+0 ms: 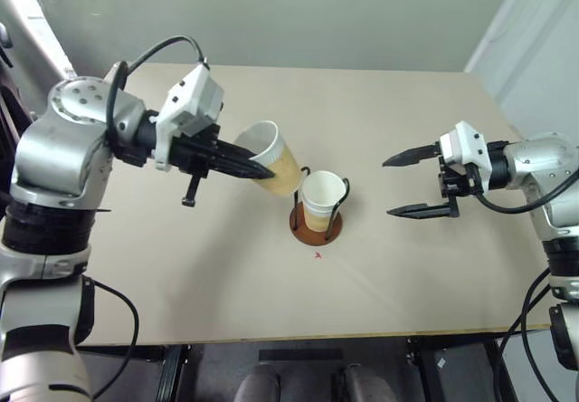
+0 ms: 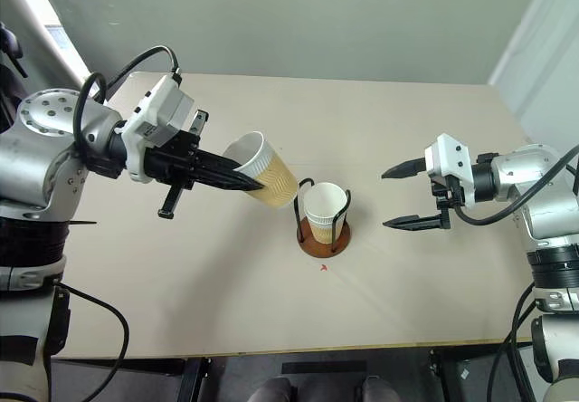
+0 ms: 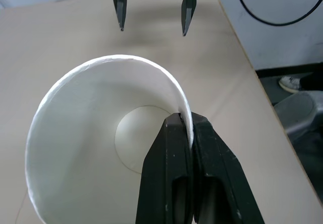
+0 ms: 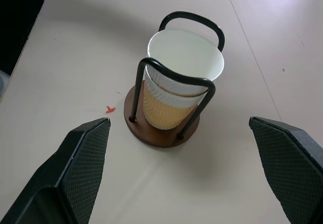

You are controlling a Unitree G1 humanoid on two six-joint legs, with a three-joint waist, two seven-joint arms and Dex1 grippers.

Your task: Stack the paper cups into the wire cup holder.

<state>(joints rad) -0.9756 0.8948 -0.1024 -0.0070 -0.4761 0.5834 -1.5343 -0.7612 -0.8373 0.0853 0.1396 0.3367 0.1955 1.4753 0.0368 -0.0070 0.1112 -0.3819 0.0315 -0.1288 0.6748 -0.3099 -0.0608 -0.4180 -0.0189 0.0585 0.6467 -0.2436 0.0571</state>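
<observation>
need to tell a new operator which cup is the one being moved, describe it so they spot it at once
Start at the tan table and find the wire cup holder with its reddish-brown base near the middle. Just beside it, on the robot's left, a paper cup hangs tilted in the air, its rim pinched by the left end effector. Unlike the cups in the holder, it is on its side and off the table.

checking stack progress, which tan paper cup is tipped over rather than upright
The tan-yellow paper cup pinched by its rim in the left gripper, tilted in the air beside the black wire cup holder. The other cups stand upright, nested inside it.
</observation>
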